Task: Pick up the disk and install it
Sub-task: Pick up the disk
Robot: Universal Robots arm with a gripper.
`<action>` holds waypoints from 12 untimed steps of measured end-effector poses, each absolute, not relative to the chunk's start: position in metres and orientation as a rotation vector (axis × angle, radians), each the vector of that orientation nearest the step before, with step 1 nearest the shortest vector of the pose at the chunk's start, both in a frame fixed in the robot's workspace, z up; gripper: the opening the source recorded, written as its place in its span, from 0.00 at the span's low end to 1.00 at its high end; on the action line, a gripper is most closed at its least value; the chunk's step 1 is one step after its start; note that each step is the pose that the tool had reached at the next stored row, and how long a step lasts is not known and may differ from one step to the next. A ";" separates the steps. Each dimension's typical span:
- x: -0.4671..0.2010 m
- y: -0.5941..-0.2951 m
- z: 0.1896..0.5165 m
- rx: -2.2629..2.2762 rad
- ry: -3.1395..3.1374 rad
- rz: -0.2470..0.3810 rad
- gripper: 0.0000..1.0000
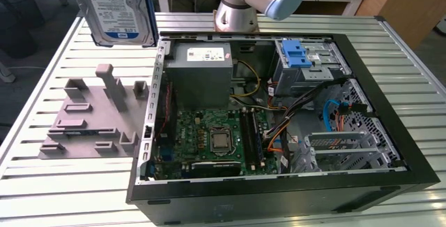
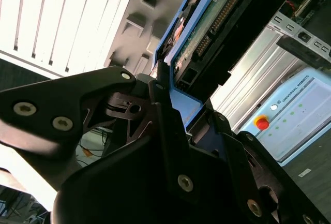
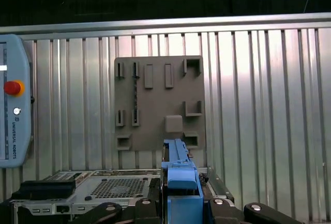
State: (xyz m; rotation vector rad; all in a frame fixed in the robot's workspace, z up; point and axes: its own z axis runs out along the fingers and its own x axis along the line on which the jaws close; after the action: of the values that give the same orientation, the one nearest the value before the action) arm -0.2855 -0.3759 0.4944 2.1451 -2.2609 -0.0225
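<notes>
Now the disk [image 1: 120, 9] hangs upright in the air at about 11 o'clock in the exterior view, label facing the camera. It is well clear of the grey holder plate [image 1: 83, 117] that lies on the slatted table [image 1: 56, 185] at 9 o'clock. In the second wrist view the gripper [image 2: 186, 102] is narrowed onto the disk's blue bracket, its black fingers [image 2: 161, 87] pressed to either side, so the pick looks done and the carry is the step in hand.

To do it well, the grip should stay firm on the bracket and not on the bare circuit board. The disk should also keep its height until it has passed the wall of the open computer case [image 1: 390, 107]. I judge the target to be the empty silver drive cage [image 1: 306, 73], at roughly 4 o'clock. A path over the grey power supply [image 1: 202, 73] at 12 o'clock seems safest. It should stay well above the loose cables [image 1: 335, 115] near 3 o'clock and the green main board [image 1: 216, 133] at the centre. The disk will likely need turning from upright to match the cage's slot. That turn is best made slowly and in open air, because a grip on one end of the bracket lets a heavy disk swing or slip.
</notes>
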 end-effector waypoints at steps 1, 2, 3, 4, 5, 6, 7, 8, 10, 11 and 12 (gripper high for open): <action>-0.284 -0.376 0.494 2.145 -2.261 -0.022 0.37; -0.283 -0.377 0.494 2.145 -2.261 -0.023 0.37; -0.282 -0.379 0.494 2.145 -2.261 -0.022 0.37; -0.282 -0.381 0.494 2.145 -2.261 -0.022 0.37; -0.282 -0.383 0.494 2.145 -2.261 -0.022 0.37; -0.281 -0.385 0.494 2.145 -2.261 -0.022 0.37; -0.281 -0.388 0.494 2.145 -2.261 -0.022 0.37; -0.280 -0.389 0.494 2.145 -2.261 -0.022 0.37; -0.279 -0.392 0.494 2.145 -2.261 -0.022 0.37; -0.278 -0.392 0.494 2.145 -2.261 -0.022 0.37; -0.276 -0.393 0.494 2.145 -2.261 -0.023 0.37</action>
State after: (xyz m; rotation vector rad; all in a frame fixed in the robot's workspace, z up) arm -0.2760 -0.3927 0.4941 2.1450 -2.2608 -0.0225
